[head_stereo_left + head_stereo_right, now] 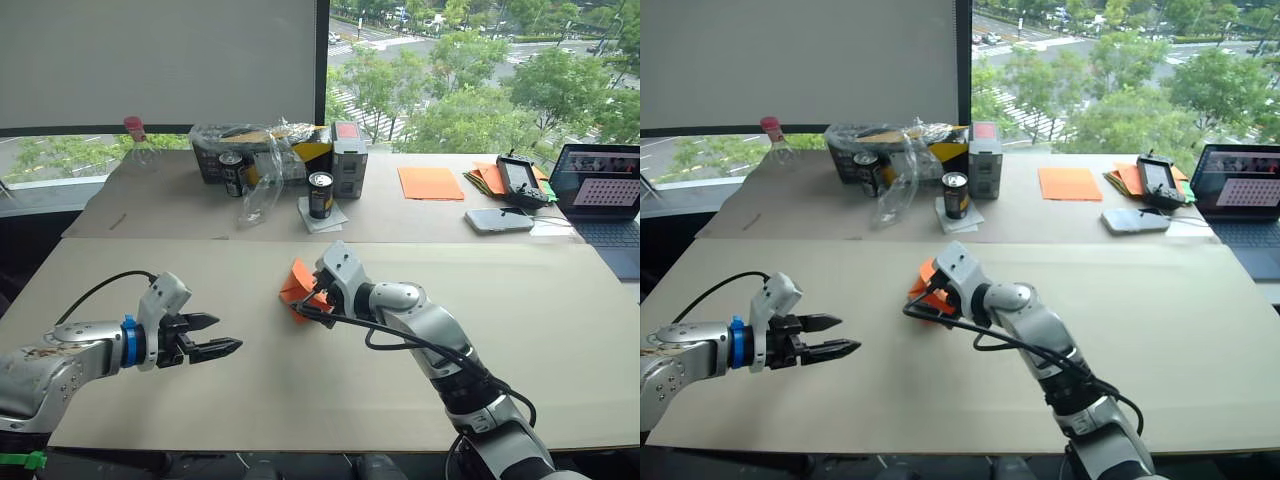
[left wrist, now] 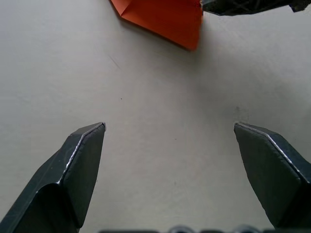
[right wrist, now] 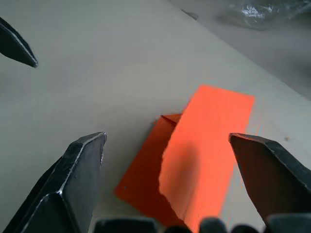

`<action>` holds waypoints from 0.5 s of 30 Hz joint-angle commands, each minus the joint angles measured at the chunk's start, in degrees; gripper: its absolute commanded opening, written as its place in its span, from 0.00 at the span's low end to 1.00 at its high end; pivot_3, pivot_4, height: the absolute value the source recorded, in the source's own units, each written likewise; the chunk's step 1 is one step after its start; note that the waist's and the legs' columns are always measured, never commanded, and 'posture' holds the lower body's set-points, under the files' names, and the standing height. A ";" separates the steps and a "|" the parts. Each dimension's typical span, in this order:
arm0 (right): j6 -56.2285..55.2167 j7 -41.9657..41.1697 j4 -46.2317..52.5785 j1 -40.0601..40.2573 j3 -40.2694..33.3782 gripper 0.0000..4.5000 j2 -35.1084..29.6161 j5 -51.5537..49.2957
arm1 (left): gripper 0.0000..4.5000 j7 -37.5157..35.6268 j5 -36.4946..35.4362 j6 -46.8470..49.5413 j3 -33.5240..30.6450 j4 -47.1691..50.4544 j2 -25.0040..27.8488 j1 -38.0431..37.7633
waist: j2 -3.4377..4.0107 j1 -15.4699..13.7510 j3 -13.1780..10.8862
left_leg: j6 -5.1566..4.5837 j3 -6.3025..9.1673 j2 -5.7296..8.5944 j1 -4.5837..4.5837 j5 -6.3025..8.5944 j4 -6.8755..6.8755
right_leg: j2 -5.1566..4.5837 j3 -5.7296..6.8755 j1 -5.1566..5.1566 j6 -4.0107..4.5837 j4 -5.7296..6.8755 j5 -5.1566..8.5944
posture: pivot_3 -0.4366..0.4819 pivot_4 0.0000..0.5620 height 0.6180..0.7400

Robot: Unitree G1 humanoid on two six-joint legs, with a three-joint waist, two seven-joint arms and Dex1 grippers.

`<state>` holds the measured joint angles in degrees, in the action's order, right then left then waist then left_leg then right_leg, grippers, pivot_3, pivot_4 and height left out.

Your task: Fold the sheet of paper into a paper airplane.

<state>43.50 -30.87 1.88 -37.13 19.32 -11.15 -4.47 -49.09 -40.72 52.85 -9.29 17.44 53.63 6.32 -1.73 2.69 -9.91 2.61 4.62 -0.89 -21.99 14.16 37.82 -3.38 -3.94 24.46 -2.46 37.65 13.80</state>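
Sheet of paper (image 3: 194, 160), partly folded, lies mid-tabletop (image 1: 300, 390) between the spread fingers of my right end effector (image 1: 312, 297). My left end effector (image 1: 215, 338) hovers well apart, fingers parted, empty.

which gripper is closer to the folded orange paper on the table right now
Right. The right gripper is open directly over the folded orange paper; the left gripper, also open, hovers apart from it, to its left.
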 commanded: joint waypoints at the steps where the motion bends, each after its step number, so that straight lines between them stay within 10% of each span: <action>1: -2.73 1.97 0.23 -2.16 -1.68 0.88 1.83 0.33 | 1.00 0.02 -1.93 0.78 -2.73 0.79 -0.63 1.03 | 0.00 0.02 0.00 | 0.00 0.00 0.00 0.00 0.00 0.00 | 0.00 0.00 0.01 0.00 0.00 0.00 | 0.48 0.27 0.92; 12: -11.29 -9.04 3.88 -0.23 0.60 0.05 -5.09 -0.64 | 1.00 -2.45 -6.90 5.01 -4.24 0.29 -0.71 3.74 | 0.01 -0.05 0.00 | -0.01 0.01 0.03 0.00 0.01 0.01 | -0.03 0.01 -0.04 -0.01 -0.03 0.00 | 0.48 0.27 0.92; 15: -21.86 -17.65 3.70 -0.22 2.86 0.01 -11.55 0.36 | 1.00 -3.66 -7.62 4.48 -4.46 0.71 -0.67 3.99 | 0.01 0.02 0.00 | -0.02 -0.01 0.03 0.04 0.01 0.01 | -0.03 0.01 -0.08 -0.02 -0.05 0.00 | 0.48 0.27 0.92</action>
<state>27.60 -44.45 3.35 -37.09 21.62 -21.67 -4.29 -51.63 -47.34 57.76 -12.49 16.93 52.31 9.35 -1.73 2.71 -9.91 2.58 4.62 -0.87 -21.94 14.18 37.83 -3.40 -3.94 24.38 -2.47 37.60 13.80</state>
